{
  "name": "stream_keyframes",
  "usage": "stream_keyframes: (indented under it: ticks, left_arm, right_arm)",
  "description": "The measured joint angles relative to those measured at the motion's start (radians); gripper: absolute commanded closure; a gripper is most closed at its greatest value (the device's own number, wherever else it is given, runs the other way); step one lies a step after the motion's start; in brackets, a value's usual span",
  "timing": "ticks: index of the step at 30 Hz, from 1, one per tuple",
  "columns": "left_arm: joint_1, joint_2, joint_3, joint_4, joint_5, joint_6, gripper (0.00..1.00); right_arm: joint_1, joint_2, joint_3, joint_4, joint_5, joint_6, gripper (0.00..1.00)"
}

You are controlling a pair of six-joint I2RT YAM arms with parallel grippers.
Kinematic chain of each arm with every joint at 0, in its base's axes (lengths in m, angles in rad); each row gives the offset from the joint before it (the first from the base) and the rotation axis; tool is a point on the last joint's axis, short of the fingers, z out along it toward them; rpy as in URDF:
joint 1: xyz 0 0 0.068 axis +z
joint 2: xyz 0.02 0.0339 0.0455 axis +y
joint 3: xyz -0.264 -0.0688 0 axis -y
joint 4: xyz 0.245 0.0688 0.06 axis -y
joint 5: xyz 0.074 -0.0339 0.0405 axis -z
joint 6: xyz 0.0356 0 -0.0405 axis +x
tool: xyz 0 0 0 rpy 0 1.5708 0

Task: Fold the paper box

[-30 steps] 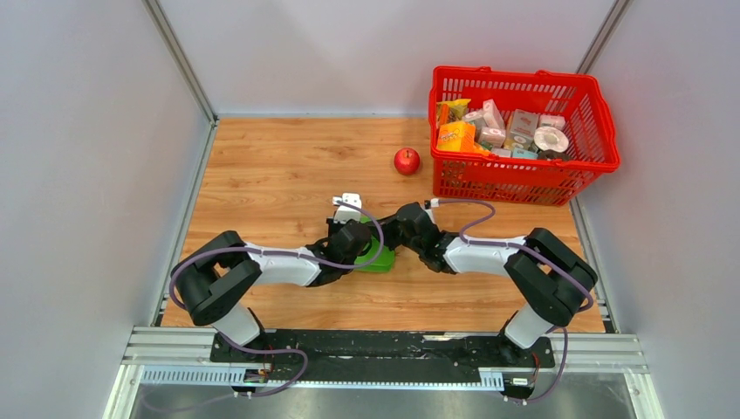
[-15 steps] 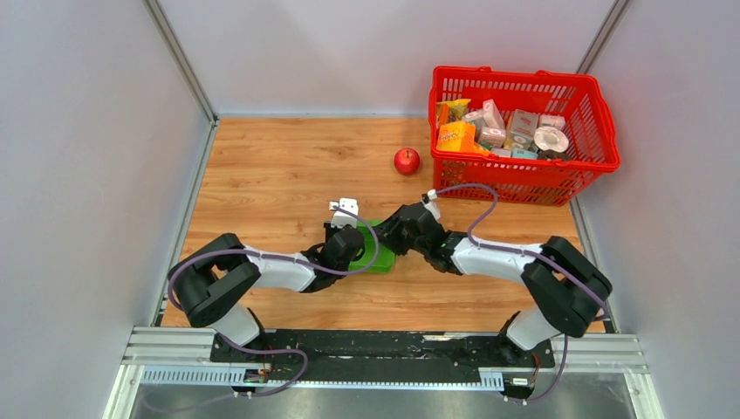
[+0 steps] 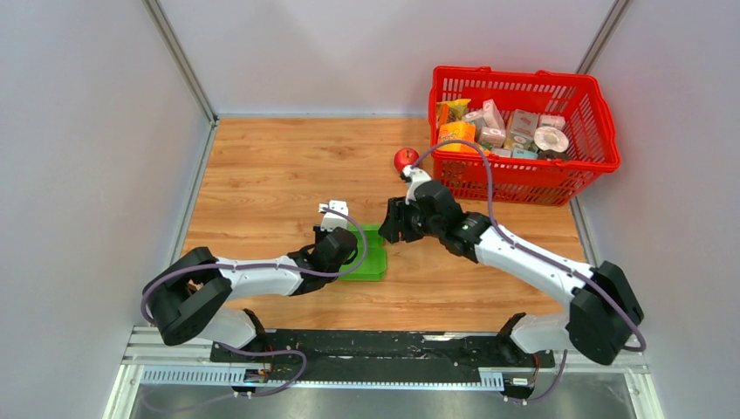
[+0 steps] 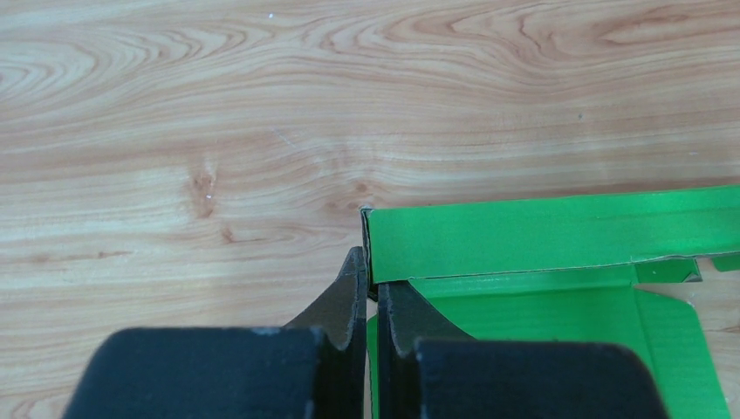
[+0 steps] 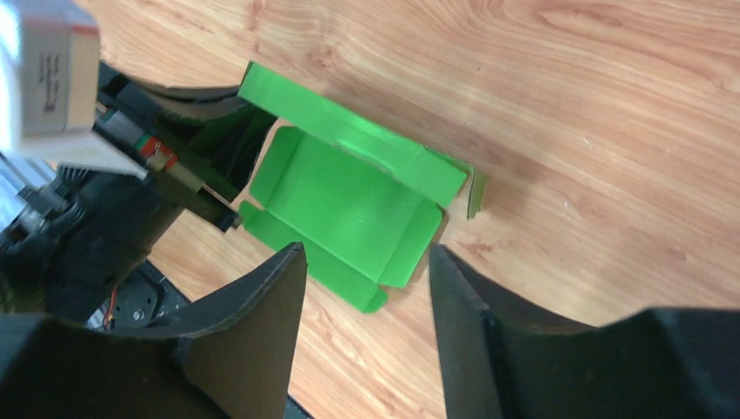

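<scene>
Left gripper pinched on a wall corner of the paper box; right gripper, jaws spread, hangs clear above the box's far right side.

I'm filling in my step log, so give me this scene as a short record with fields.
paper box: green, lying open, one long wall raised
left tool: shut on a corner of the box wall
right tool: open above the box, holding nothing
apple: beside the basket, apart from the box
basket: red, at the far right
</scene>
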Motion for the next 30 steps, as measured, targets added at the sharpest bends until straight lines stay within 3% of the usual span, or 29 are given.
stream_keyframes:
  ticks: [11, 15, 21, 30]
  left_arm:
    - [0.000, -0.004, 0.002, -0.018, 0.000, -0.018, 1.00]
    - [0.000, -0.008, -0.012, -0.007, -0.003, -0.020, 1.00]
    - [0.000, -0.011, -0.012, -0.006, -0.007, -0.019, 1.00]
    - [0.001, 0.003, -0.002, -0.007, -0.014, -0.018, 1.00]
  right_arm:
    - [0.007, 0.257, 0.124, -0.044, -0.025, 0.047, 0.45]
    - [0.007, 0.267, 0.129, -0.043, -0.011, 0.075, 0.48]
    - [0.007, 0.244, 0.132, -0.074, 0.010, 0.090, 0.42]
    - [0.007, 0.249, 0.209, -0.100, 0.026, 0.091, 0.55]
